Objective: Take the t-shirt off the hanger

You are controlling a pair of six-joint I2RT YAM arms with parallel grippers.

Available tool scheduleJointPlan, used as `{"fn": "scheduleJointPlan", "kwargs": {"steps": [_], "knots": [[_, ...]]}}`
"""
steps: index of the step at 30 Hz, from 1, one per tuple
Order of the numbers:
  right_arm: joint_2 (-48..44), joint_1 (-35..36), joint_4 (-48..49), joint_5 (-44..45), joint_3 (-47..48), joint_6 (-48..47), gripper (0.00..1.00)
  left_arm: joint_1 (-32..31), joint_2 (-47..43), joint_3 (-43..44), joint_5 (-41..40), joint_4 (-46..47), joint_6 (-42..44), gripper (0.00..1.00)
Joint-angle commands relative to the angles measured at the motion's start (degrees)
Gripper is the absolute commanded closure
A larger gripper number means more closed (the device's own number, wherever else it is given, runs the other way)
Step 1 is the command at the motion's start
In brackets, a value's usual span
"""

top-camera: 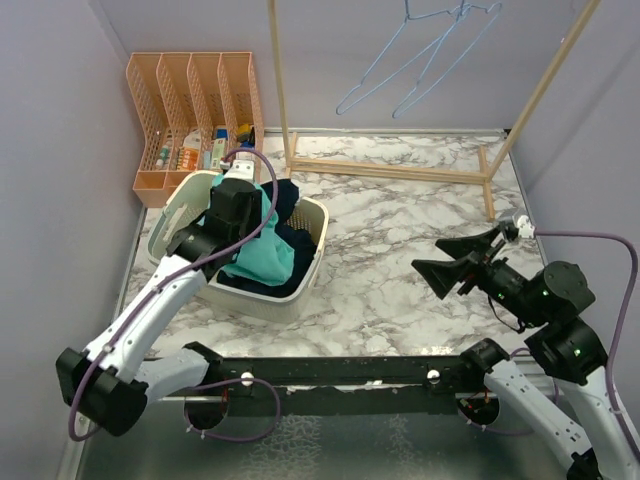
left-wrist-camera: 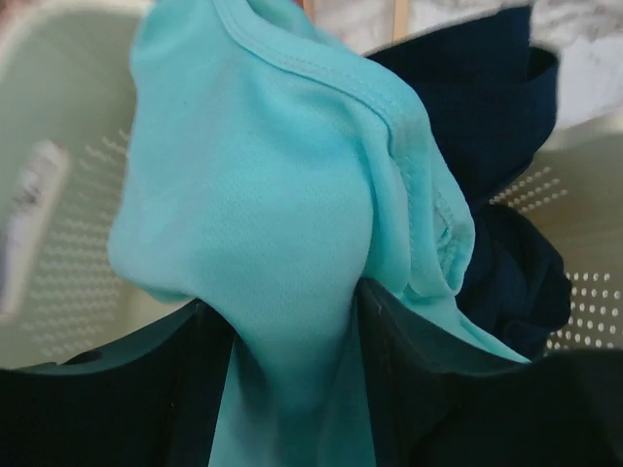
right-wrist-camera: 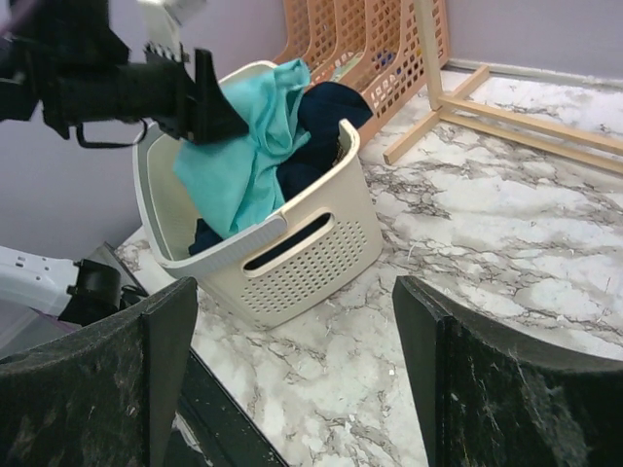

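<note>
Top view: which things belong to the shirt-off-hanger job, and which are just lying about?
Job: teal t-shirt, between the fingers of the left gripper; blue hangers on the wooden rack; white basket.
Lying about: orange file organiser; navy clothes in the basket.

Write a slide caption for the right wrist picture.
Turquoise t-shirt draped from the left gripper into a cream basket.
</note>
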Motion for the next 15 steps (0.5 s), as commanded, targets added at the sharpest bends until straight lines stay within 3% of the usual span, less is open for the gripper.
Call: {"fn": "scheduleJointPlan", "kwargs": {"steps": [1,3,5,10,15], "knots": [[4.40,-0.19,0.11,2.31,-0.03,0.68,0.19,3.82,5.14,-5.10,10.30,-3.20,-6.55,0.35],[6.54,-0.17,-1.43,4.70,0.24,0.80,0.19,4.67,5.35,-6.61,13.68,-1.73,-6.57,0.15],[8.28,-0.17,-2.35,7.20,0.23,1.34,0.19,4.70,3.22,-7.48,15.18,0.99,-5.85,0.02],[13.81,-0.17,-2.93,12.41,0.19,1.65,0.18,4.72,-6.73,-10.31,16.33,9.71,-3.56,0.01],[23.58,-0.21,-0.05,12.05,-0.12,1.90,0.16,4.68,-15.61,-15.93,14.76,16.73,-2.54,0.01]]}}
